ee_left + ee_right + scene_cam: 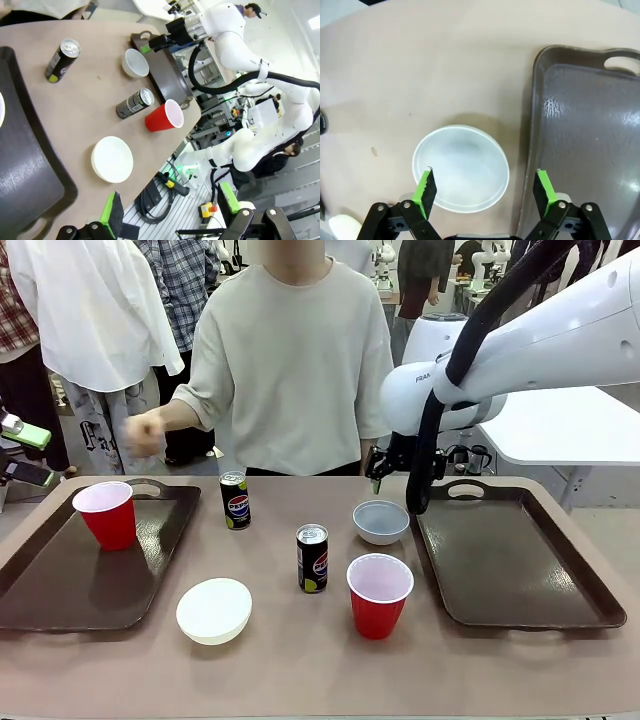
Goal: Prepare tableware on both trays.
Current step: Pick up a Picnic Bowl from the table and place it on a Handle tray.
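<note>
Legibly, "pepsi" on the far can (235, 500)

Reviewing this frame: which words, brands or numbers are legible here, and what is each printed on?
"pepsi": on the far can, beside its round logo.
"FRA": on the right arm; a black cable hides the rest of the word.
Near can: the round logo shows, and "pepsi" is legible there too.

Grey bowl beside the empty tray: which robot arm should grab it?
Right. The right gripper hangs open over the grey bowl, beside the right tray. The left gripper is far off, over by the left tray.
</note>
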You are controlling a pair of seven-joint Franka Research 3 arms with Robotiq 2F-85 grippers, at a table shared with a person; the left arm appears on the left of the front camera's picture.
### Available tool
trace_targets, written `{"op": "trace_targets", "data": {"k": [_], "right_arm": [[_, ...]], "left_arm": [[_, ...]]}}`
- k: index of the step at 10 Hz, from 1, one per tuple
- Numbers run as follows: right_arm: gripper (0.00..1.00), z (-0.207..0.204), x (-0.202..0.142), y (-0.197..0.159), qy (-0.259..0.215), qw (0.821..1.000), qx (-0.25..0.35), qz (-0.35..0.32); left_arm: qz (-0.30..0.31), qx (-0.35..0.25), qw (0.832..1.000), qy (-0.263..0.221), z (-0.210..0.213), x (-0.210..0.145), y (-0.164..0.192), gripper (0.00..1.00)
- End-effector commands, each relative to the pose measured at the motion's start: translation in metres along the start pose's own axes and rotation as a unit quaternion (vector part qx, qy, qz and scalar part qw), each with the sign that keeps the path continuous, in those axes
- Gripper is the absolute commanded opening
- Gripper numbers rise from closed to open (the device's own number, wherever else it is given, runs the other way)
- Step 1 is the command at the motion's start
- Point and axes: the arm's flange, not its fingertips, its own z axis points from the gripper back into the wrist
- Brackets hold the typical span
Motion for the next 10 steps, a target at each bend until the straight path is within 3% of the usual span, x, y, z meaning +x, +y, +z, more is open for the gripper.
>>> {"op": "trace_targets", "data": {"k": [1,3,10], "right_arm": [[1.00,-0.008,0.005,-0.001,0.018,0.999,-0.021,-0.019],[0.96,-0.019,0.004,-0.010,0.032,0.999,-0.027,-0.022],[0.25,-0.033,0.004,-0.014,0.059,0.998,-0.028,-0.014]], "left_arm": [[-0.012,-0.010,1.000,-0.007,-0.001,0.001,0.001,1.00],[-0.012,-0.010,1.000,-0.007,-0.001,0.001,0.001,1.00],[-0.012,-0.010,1.000,-0.007,-0.001,0.001,0.001,1.00]]}}
